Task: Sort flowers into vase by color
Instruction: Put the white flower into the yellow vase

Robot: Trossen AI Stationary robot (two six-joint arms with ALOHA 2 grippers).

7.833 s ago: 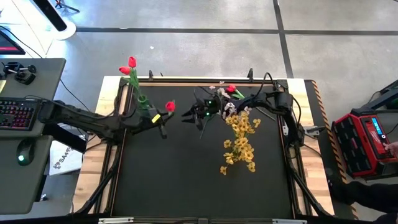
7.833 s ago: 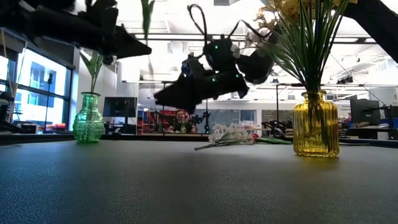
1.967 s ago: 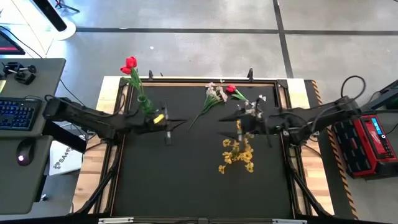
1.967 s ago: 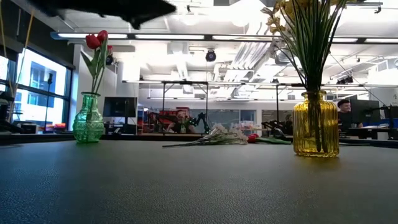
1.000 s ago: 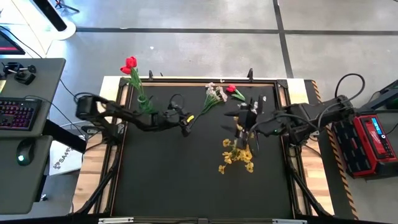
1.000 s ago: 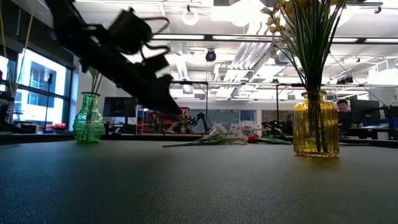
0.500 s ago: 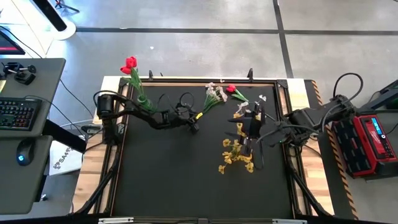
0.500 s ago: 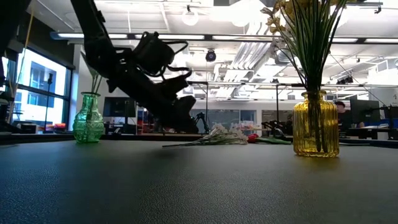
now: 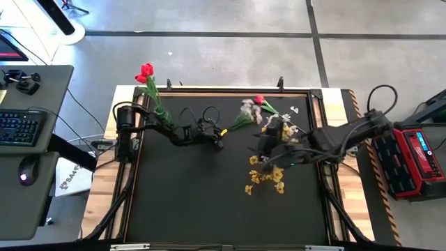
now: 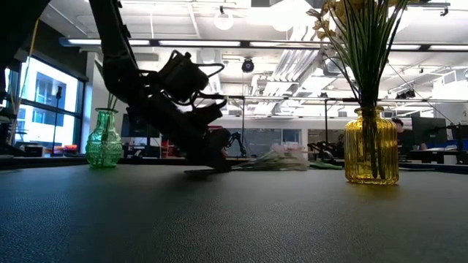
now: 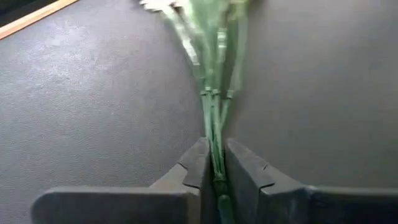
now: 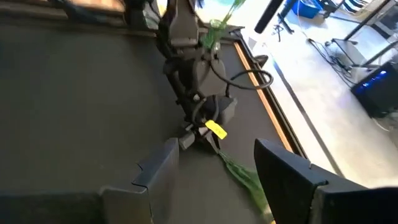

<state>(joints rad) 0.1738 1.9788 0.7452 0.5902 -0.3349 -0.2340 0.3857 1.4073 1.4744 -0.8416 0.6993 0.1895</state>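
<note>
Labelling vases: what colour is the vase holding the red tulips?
Green glass vase; the low view shows it best.

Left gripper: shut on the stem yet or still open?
Shut on it. In the left wrist view the left gripper has both fingers pressed against the green stems of the whitish spray, at table level.

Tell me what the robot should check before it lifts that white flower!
1. Left hand closed on the whitish flower spray's stems: ok.
2. Grip sits at the stem end, away from the blossoms: ok.
3. Right hand open and holding nothing: ok.
4. Right hand clear of the lifting path: not ok, it hovers just past the spray, above the yellow flowers.
5. Red tulip lying by the blossoms free of the spray: cannot tell.
6. A vase for white flowers in sight: cannot tell; only the green vase and yellow vase show.
</note>
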